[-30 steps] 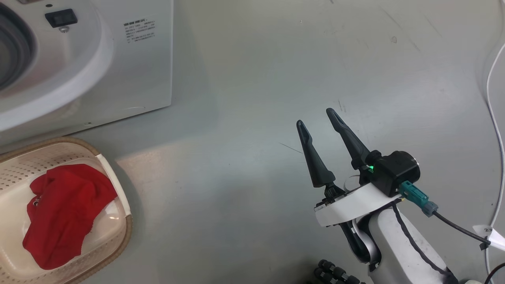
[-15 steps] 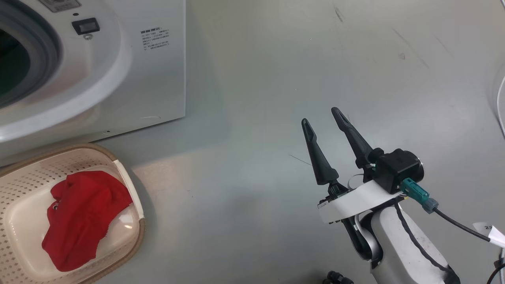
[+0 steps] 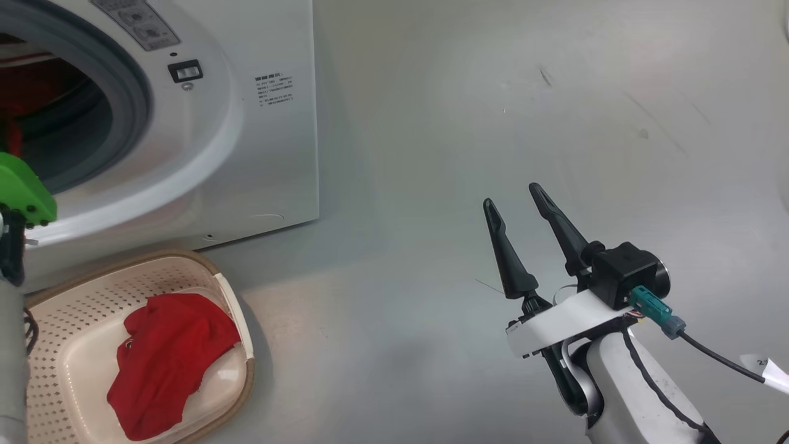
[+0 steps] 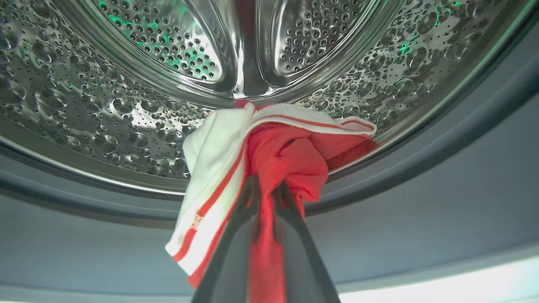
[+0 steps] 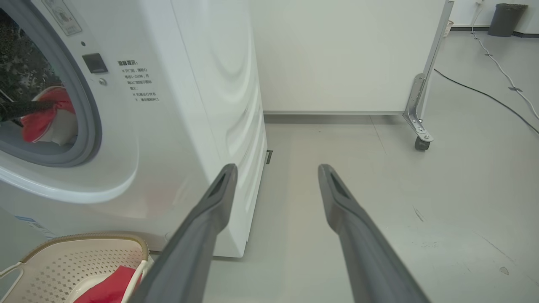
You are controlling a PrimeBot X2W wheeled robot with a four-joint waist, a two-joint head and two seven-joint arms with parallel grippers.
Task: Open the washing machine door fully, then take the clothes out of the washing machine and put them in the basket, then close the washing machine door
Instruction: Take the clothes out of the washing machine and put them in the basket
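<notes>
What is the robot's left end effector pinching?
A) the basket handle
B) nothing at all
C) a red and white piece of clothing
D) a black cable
C: the left wrist view shows the left end effector shut on the red and white garment at the mouth of the steel drum.

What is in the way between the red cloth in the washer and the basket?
Only the grey gasket lip below the gripped clothes. The basket stands open in front, one red garment inside.
</notes>
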